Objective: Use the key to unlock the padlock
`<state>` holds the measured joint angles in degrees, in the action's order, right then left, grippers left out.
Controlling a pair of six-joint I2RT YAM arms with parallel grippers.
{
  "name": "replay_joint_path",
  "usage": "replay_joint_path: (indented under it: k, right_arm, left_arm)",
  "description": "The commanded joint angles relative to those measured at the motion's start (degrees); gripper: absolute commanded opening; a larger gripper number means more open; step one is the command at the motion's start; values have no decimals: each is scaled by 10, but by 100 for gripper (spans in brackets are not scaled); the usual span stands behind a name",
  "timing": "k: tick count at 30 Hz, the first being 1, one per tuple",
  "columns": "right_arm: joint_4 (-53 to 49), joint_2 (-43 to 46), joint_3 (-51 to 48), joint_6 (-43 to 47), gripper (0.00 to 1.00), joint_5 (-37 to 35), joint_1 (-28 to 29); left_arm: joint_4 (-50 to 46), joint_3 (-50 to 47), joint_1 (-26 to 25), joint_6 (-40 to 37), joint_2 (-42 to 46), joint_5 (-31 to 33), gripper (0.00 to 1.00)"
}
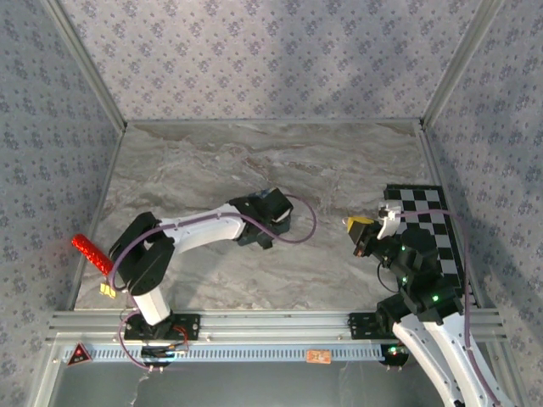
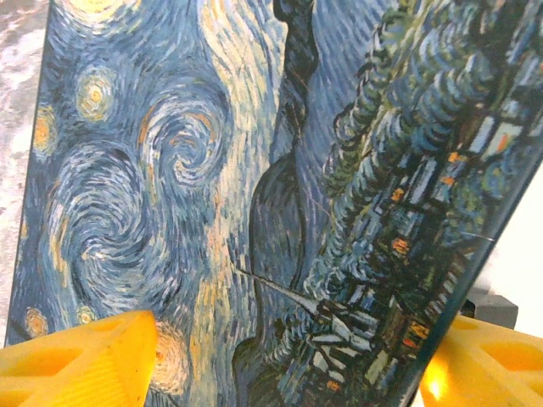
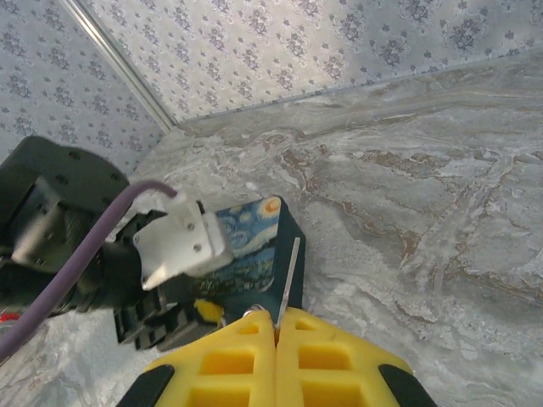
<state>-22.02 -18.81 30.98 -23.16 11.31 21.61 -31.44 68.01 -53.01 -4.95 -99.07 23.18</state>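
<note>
Lying near the middle of the table (image 1: 254, 161): one blue box (image 2: 170, 170), rectangular, printed with a swirling night sky and yellow stars. In the right wrist view it lies flat on the marbled surface, one narrow dark side turned toward that camera. Lid state and contents: cannot be told.

Left gripper (image 1: 271, 208): over the box, reached out from the near-left corner. In its own wrist view the yellow fingers (image 2: 81, 365) stand wide apart with the box between them, the printed face slanting across the gap. Whether they press the box cannot be told.

Right gripper (image 3: 276, 356): right of the table's centre, apart from the box and pointed toward it. Yellow fingers pressed together, pinching the key (image 3: 290, 275), a thin pale metal blade seen edge-on. The blade sticks up from the seam between the fingertips and, in that view, lines up with the box's near corner.

Other items: checkered board (image 1: 424, 216), black and white, lying along the right edge; red cylinder (image 1: 91, 254), at the left edge toward the near-left corner.
</note>
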Motion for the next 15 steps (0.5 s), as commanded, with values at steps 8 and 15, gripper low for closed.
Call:
replay_joint_path:
  k: [8,15]
  right_arm:
    - [21,-14,-2,-13,0,1,-3]
    - [29,-20,-6,-16,0,4,-3]
  left_arm:
    - [-39,66,13,136,54,-25,78]
    - [93,-134,-6,387,223,-137,76]
